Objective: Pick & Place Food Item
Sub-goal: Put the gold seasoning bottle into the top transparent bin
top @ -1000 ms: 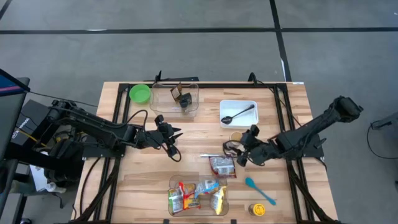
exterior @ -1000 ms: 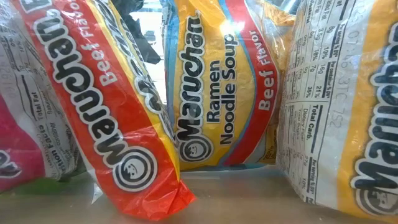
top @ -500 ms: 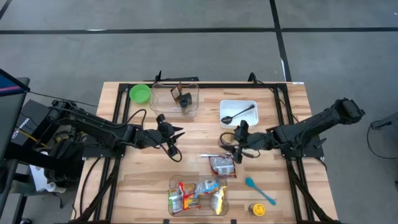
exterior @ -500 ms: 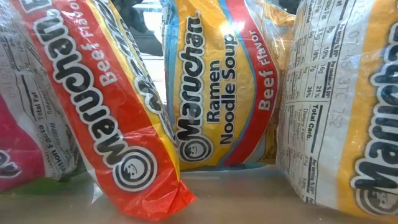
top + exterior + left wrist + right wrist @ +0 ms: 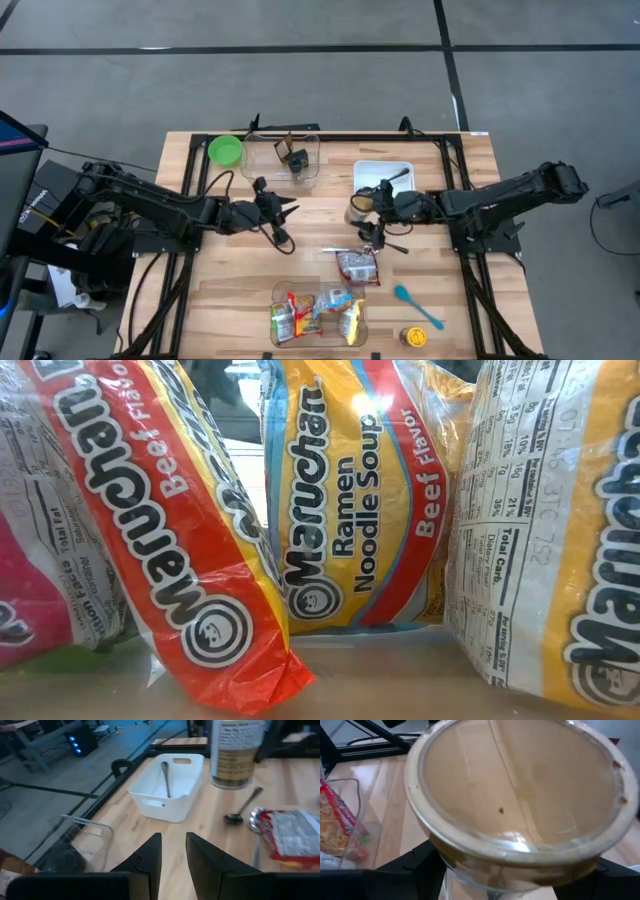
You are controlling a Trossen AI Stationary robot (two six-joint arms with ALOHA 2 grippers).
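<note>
My right gripper (image 5: pixel 366 212) is shut on a clear jar (image 5: pixel 357 203) with a tan top and a printed label. It stands upright just in front of the white tray (image 5: pixel 398 166); the left wrist view shows it too (image 5: pixel 235 750). A ramen packet (image 5: pixel 357 266) lies flat on the table nearer the front. More ramen packets (image 5: pixel 340 510) stand in a clear bin (image 5: pixel 318 315) at the near edge. My left gripper (image 5: pixel 287 210) hovers left of centre, slightly open, with nothing between its fingers. My right gripper grips the jar's body below its round tan top (image 5: pixel 515 790), one finger (image 5: pixel 420 865) on each side. The fingers come from the table's right, slanting a little downward. The jar stays upright; I cannot tell whether its base is clear of the table.
The white tray holds a spoon (image 5: pixel 165 772). Loose spoons (image 5: pixel 240 810) lie by the flat packet. A clear container (image 5: pixel 283 158) and a green bowl (image 5: pixel 224 150) stand at the far edge. A teal spoon (image 5: pixel 417 306) and a yellow-lidded jar (image 5: pixel 413 337) sit at the near right.
My right gripper has swung toward the table's far edge and to the left, toward the white tray, carrying the jar with it. Its wrist has turned along the way.
</note>
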